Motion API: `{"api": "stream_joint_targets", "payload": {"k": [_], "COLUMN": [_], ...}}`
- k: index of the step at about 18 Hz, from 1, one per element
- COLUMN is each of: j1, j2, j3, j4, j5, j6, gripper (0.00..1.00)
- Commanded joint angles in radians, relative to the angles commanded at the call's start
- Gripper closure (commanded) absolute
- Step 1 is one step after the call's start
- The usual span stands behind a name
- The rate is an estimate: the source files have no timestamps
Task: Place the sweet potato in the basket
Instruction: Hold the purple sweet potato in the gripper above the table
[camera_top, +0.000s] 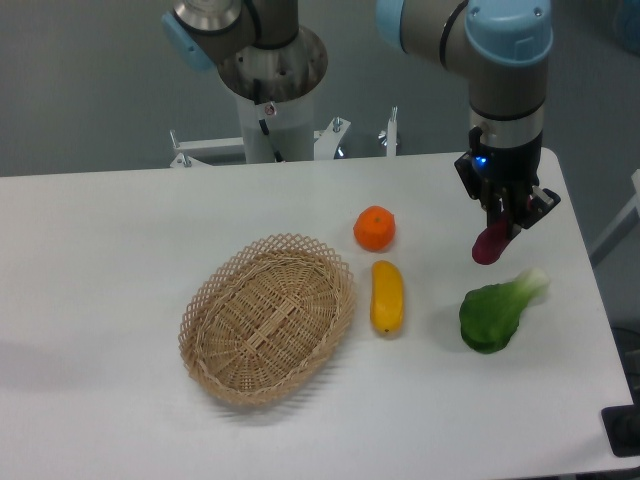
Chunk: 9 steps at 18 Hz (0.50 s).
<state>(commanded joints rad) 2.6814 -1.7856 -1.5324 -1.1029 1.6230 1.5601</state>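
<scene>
I've got the white table (120, 260) filling my screen, and the arm (505, 60) is reaching in from the top right. The basket (268, 318) sits left of centre on the table, oval and woven, its looped rim showing all the way round and nothing inside it that I can see. Out on the right there's a leafy green vegetable (497, 312) lying on the tabletop, pale stalk end pointing up and right. Just beside the basket's right edge is the yellow fruit (387, 296), lying lengthwise, and right above that the orange (375, 228), close but not quite touching it. Now the gripper (508, 208): I see its fingers clamped on the sweet potato (491, 243), which hangs tilted below them, its lower end pointing down and left, above the table. It's held well apart from the basket, with the orange and yellow fruit in between, just above the green vegetable.
</scene>
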Motion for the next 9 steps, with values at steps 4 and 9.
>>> {"api": "stream_joint_targets", "payload": {"k": [4, 9], "j1": [-0.003, -0.014], "j2": [0.003, 0.006], "j3": [-0.005, -0.018], "j4": [-0.006, -0.011], "j5": [0.002, -0.002], "j6": [-0.006, -0.067], "gripper": [0.74, 0.74]}}
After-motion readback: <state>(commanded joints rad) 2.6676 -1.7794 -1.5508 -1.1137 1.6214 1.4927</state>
